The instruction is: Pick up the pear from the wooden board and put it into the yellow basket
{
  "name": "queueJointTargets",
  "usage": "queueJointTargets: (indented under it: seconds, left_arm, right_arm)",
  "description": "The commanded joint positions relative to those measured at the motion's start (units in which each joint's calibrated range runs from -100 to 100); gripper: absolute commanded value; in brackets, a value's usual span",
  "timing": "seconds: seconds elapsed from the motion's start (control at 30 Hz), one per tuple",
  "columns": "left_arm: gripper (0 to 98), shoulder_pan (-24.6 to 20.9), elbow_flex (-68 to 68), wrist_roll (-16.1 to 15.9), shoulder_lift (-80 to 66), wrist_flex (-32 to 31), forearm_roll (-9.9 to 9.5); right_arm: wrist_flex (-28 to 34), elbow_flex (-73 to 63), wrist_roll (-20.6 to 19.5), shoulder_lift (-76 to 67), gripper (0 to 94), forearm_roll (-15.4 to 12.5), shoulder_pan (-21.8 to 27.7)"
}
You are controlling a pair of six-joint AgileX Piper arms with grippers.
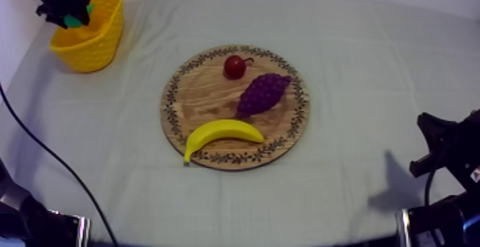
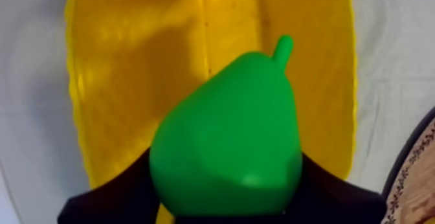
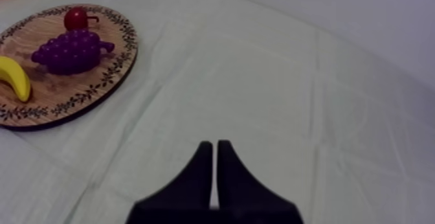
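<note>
My left gripper [image 1: 71,16] is shut on the green pear [image 2: 230,145] and holds it just above the yellow basket [image 1: 89,46] at the table's far left. From the left wrist, the pear hangs stem-up over the basket's inside [image 2: 129,97], with black fingers [image 2: 110,197] on both its sides. The round wooden board [image 1: 207,96] lies mid-table and carries a small red fruit [image 1: 234,66], a bunch of grapes [image 1: 263,93] and a banana [image 1: 221,133]. My right gripper [image 3: 215,150] rests shut over bare cloth at the right edge.
The board's rim [image 2: 414,175] lies close beside the basket in the left wrist view. From the right wrist, the board [image 3: 97,84] with banana [image 3: 14,78], grapes [image 3: 70,50] and red fruit [image 3: 76,18] lies well off from the fingers. Open cloth [image 1: 371,86] spreads between board and right arm.
</note>
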Motion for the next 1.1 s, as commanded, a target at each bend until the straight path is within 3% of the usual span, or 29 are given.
queueJointTargets:
  seconds: [0.0, 0.3, 0.47, 0.8, 1.07]
  left_arm:
    - [46.6, 0.0, -1.1, -0.1, 1.8, 0.1, -0.02]
    - [47.6, 0.1, -3.8, -0.9, 5.4, -0.5, -1.13]
    - [60.8, 0.2, -1.8, -0.7, 4.8, -0.7, -2.17]
    - [89.8, 0.2, 2.9, 0.0, 2.8, -0.7, -2.36]
    - [95.7, 0.2, 4.4, -0.4, 0.3, -0.7, -2.28]
  right_arm:
    - [0.0, 0.0, 0.0, 0.0, 0.4, 0.0, 0.0]
    - [0.0, 0.0, 0.0, 0.0, 0.4, 0.0, 0.0]
    - [0.0, 0.0, 0.0, 0.0, 0.4, 0.0, 0.0]
    - [0.0, 0.0, 0.0, 0.0, 0.4, 0.0, 0.0]
    - [0.0, 0.0, 0.0, 0.0, 0.4, 0.0, 0.0]
